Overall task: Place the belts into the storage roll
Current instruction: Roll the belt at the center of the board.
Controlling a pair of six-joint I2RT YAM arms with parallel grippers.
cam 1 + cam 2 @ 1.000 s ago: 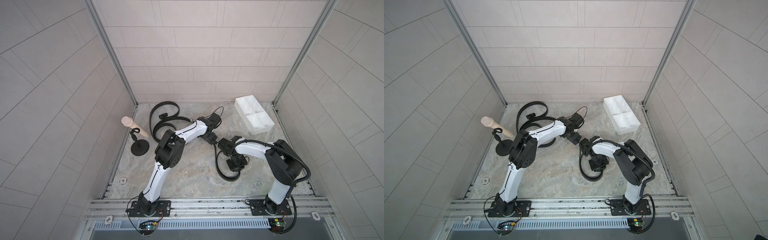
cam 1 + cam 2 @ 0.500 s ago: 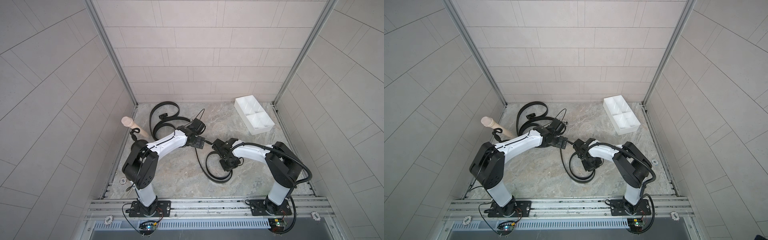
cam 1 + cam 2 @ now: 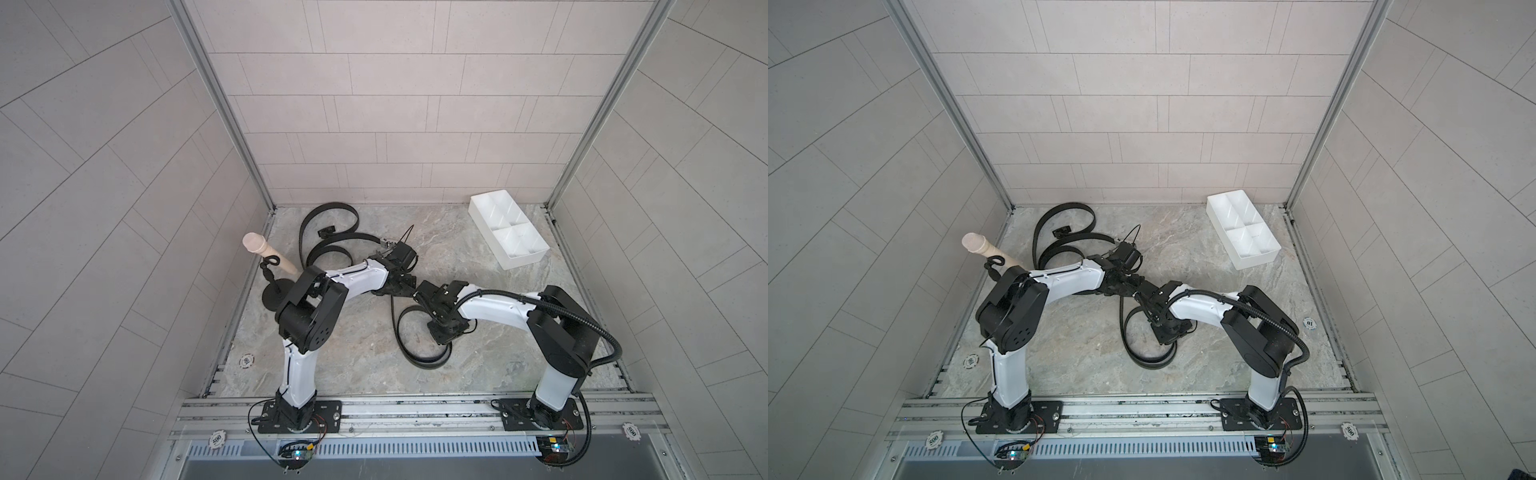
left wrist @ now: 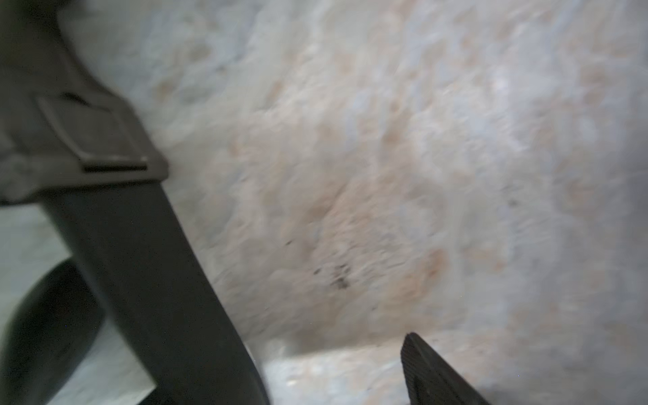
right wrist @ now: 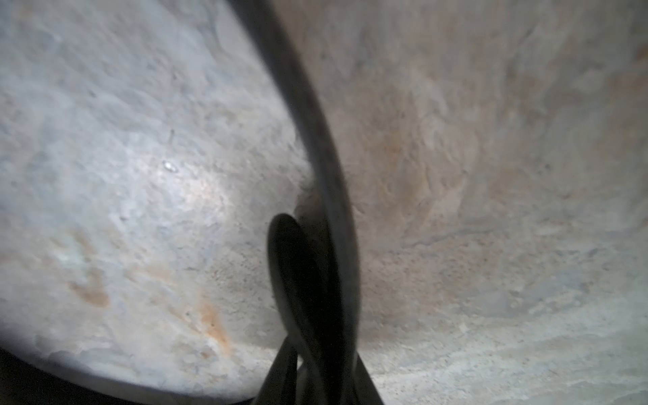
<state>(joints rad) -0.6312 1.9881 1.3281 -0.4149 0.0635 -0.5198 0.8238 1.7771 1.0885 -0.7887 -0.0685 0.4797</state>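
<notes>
Right gripper [image 3: 434, 320] pinched shut on belt [image 3: 419, 358], as I read wrist view. Its loops lie on desk [image 3: 353, 365] just beside gripper. Left gripper [image 3: 404, 287] spread open, buckle [image 4: 101, 140] just beside it. Other belts [image 3: 328, 232] near, behind left gripper. Tray [image 3: 523, 261] well apart from both grippers.

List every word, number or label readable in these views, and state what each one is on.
"500": front-left chip, on the rail.
"500", upside down: front-right chip, same rail.
"100": left-wall chip, at the floor's edge.
"10", likely, but very small: right-wall chip.
Nothing else is legible, and both wrist views show no text.
</notes>
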